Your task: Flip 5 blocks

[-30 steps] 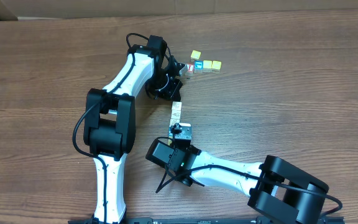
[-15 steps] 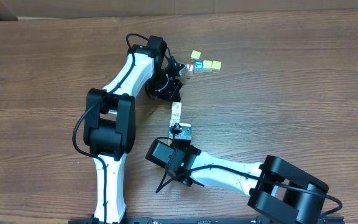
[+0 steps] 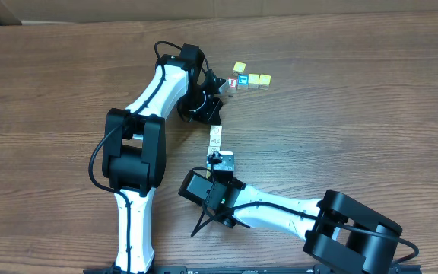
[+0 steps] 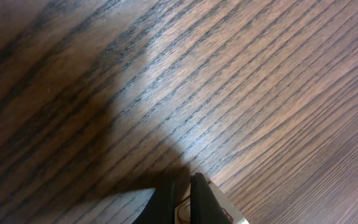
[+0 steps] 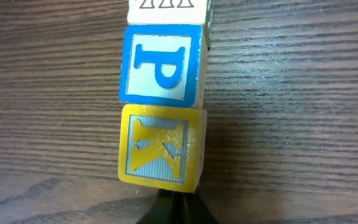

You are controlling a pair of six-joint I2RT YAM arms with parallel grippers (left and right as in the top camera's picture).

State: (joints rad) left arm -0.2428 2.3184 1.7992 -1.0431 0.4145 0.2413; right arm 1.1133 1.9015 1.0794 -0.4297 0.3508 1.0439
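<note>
While it sits at the yellow block (image 5: 161, 147), right gripper (image 5: 178, 204): clenched, empty.
Left gripper (image 4: 180, 190): clenched.
Method: tip gently, sparing blue block (image 5: 161, 64).

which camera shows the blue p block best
The right wrist view: the blue P block sits large mid-frame, letter up and readable, touching a yellow block below it in the picture. Overhead, the row of blocks is too small to read any letter. The left wrist view shows mostly table, not this block.

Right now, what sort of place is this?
Probably a robotics lab bench: a left arm and a right arm at a wooden table, with lettered toy blocks on it.
</note>
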